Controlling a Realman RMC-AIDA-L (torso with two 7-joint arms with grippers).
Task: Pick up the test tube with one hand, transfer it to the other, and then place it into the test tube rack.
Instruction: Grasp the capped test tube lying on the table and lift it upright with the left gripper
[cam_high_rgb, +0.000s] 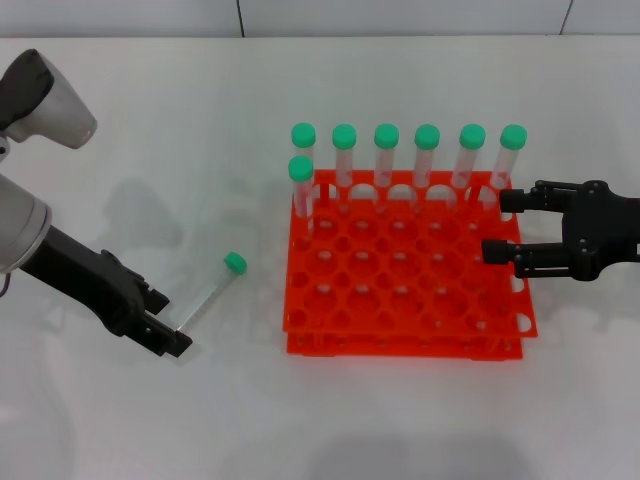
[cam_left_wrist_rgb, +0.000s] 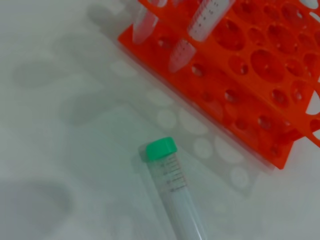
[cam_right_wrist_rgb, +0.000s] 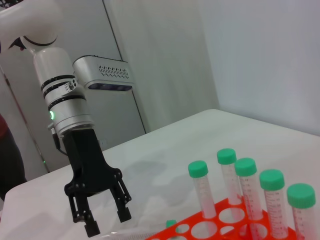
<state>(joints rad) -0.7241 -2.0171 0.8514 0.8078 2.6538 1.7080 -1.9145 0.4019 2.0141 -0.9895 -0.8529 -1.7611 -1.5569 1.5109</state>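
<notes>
Test tube: a thin clear plastic tube with a round green cap (cam_high_rgb: 210, 287) lies on its side on the white tabletop (cam_high_rgb: 150, 120), left of the rack, with the cap end pointing toward the rack
Left gripper: the black two-finger left gripper (cam_high_rgb: 170, 335) is low over the tabletop at the tube's bottom end; its fingers are apart in the head view, one on each side of that end, and I cannot tell if they touch the tube
Right gripper: the black two-finger right gripper (cam_high_rgb: 498, 226) hangs at the right edge of the rack, its fingers apart with nothing between them
Rack: the bright orange-red square plastic rack with many round holes (cam_high_rgb: 405, 275) sits on the tabletop between the two grippers
Other tubes: seven more clear tubes with green caps (cam_high_rgb: 427, 150) stand up straight in the rack, six in the back row and one just in front at the left corner
</notes>
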